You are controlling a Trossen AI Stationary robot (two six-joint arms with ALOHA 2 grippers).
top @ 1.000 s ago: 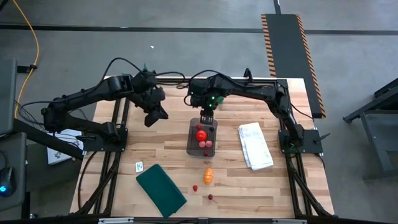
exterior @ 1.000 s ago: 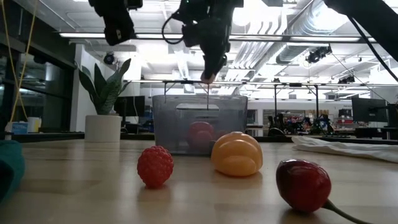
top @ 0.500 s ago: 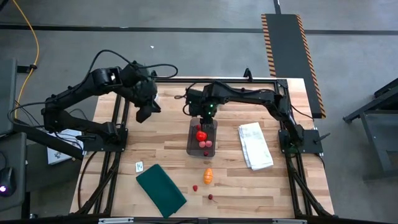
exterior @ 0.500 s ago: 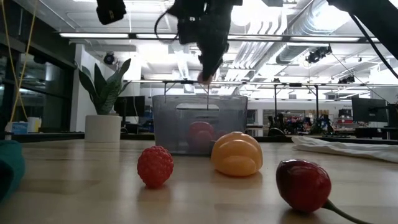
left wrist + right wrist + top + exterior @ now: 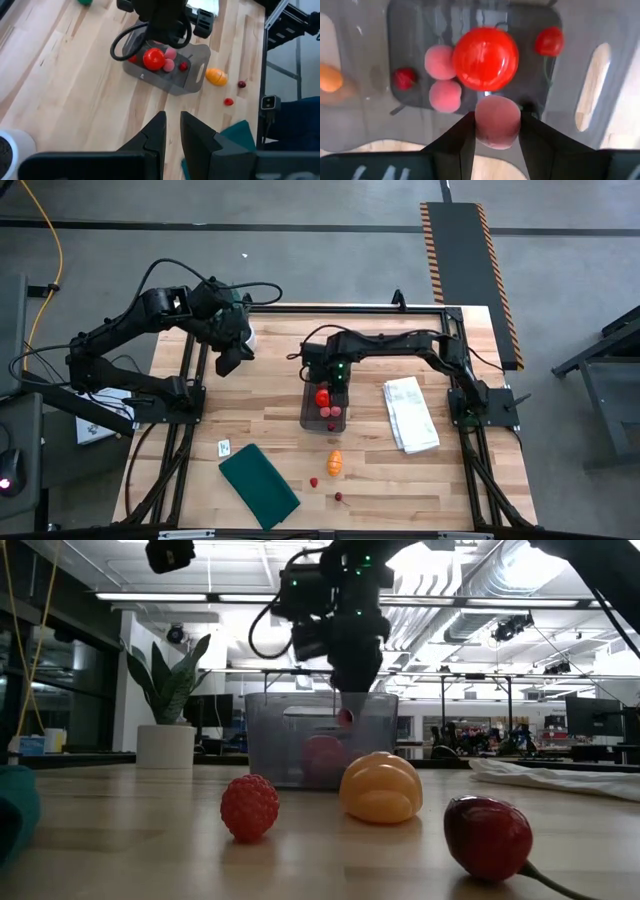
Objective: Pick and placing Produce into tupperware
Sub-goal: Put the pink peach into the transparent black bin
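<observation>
Two dark jointed arms, looping black cables, green indicator light on right wrist.

I count one tupperware (image 5: pixel 324 402). Inside it are one red ball (image 5: pixel 485 58), two pink pieces (image 5: pixel 440 62) and two small red pieces (image 5: pixel 549 41). One more pink piece (image 5: pixel 497 121) is between my right jaws. On the tabletop (image 5: pixel 280 420) lie one orange piece (image 5: pixel 335 462), one raspberry (image 5: pixel 314 482), one dark cherry (image 5: pixel 338 497), two cloths.
</observation>
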